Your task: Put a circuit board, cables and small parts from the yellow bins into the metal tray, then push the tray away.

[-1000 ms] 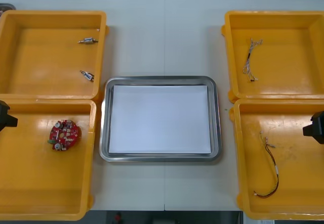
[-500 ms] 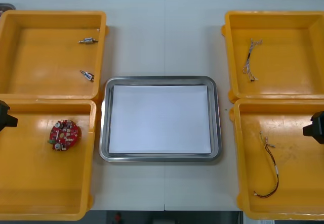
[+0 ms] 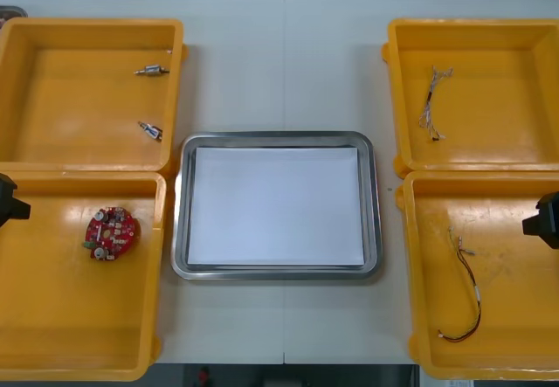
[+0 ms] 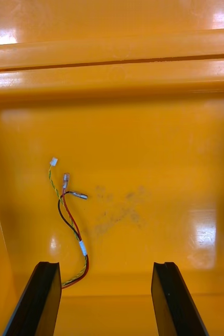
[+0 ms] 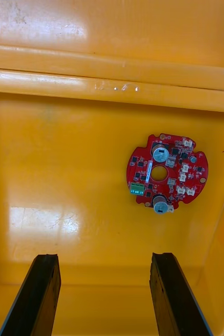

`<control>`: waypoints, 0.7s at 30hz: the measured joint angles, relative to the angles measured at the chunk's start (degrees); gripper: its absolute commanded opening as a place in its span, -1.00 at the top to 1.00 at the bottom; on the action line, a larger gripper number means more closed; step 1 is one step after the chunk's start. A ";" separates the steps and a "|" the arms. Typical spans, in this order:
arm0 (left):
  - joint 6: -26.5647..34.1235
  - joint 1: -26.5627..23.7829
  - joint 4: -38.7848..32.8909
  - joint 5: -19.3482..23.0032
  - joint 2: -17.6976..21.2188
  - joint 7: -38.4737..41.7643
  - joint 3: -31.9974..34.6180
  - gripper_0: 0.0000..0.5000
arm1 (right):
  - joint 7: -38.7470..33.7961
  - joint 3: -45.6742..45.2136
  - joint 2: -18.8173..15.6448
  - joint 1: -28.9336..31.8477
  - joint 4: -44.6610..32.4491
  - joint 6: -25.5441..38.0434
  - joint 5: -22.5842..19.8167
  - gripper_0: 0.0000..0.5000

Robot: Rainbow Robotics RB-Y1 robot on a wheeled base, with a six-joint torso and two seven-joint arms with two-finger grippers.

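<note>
At far left, left tool hovers over the middle of the near-left bin. Its fingers are apart, with nothing between them. Board lies flat on that bin's floor. From the wrist it sits beyond the fingers, in line with one of them rather than the gap.

Far-left bin holds two parts, well apart. Tray sits mid-counter between the bins, white inside, nothing in it.

Far-right bin holds the twisted cable. Near-right bin holds the red-yellow cable, a loose curve with a black lead alongside. Right tool hovers over this bin's middle, fingers apart and empty.

Judgement: no pick made yet; likely first step is the board, left tool.
- Shift sideways until the board is centred in the gap, then descend.
- The board is thin and flat, so the fingertips need to reach nearly to the floor and close across its rim, clear of the raised components.
- The floor looks glossy, so an off-centre close may skate the board away.
- Lift above the bin wall before crossing to the tray.
</note>
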 measured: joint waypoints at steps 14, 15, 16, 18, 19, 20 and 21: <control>0.00 0.03 0.02 0.01 -0.03 0.00 -0.03 -1.00 | 0.00 0.00 0.00 -0.01 0.00 0.00 0.00 -1.00; 0.00 0.18 0.09 0.06 -0.10 0.00 -0.11 -1.00 | 0.00 0.00 0.00 -0.09 0.00 0.00 0.00 -1.00; 0.00 0.38 0.17 0.11 -0.18 0.00 -0.20 -1.00 | 0.00 0.00 -0.01 -0.17 0.00 0.00 0.00 -1.00; 0.00 0.68 0.37 0.15 -0.33 0.00 -0.24 -1.00 | 0.00 -0.01 -0.02 -0.39 -0.07 0.00 -0.02 -1.00; 0.00 0.69 0.48 0.15 -0.36 0.00 -0.30 -1.00 | 0.00 -0.06 -0.03 -0.45 -0.26 0.00 -0.05 -1.00; 0.00 0.69 0.54 0.15 -0.36 0.00 -0.39 -1.00 | 0.00 -0.08 -0.03 -0.45 -0.67 0.00 -0.11 -1.00; 0.00 0.69 0.59 0.15 -0.37 0.00 -0.49 -1.00 | 0.00 -0.08 -0.03 -0.44 -1.16 0.00 -0.12 -1.00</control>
